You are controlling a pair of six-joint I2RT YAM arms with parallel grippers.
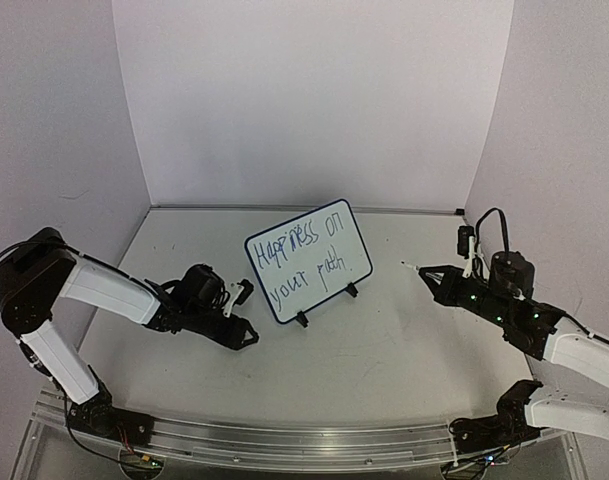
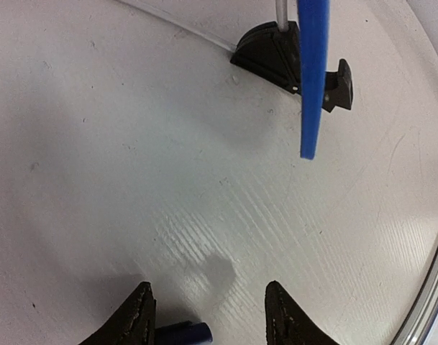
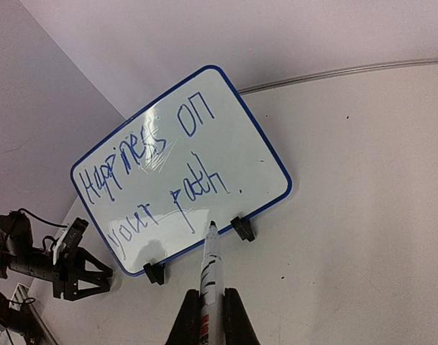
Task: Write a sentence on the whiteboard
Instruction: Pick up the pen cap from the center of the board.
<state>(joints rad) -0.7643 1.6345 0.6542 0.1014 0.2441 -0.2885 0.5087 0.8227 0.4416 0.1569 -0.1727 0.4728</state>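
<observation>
Right wrist view: I see my right gripper (image 3: 211,295) clamped on the marker (image 3: 210,266), tip clear of the whiteboard (image 3: 254,180), which stands between both arms bearing the sentence (image 3: 161,151); left gripper (image 2: 208,295) sits half-open, gripping nothing.

place: probably robot lab | cues: plain white walls (image 1: 314,100), arms (image 1: 104,290) bolted to rail (image 1: 284,440)

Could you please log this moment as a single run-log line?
whiteboard: upright on clips | sentence: "Happiness on your path" | right pincer: shut on marker, tip off board | left pincer: open, beside board
</observation>
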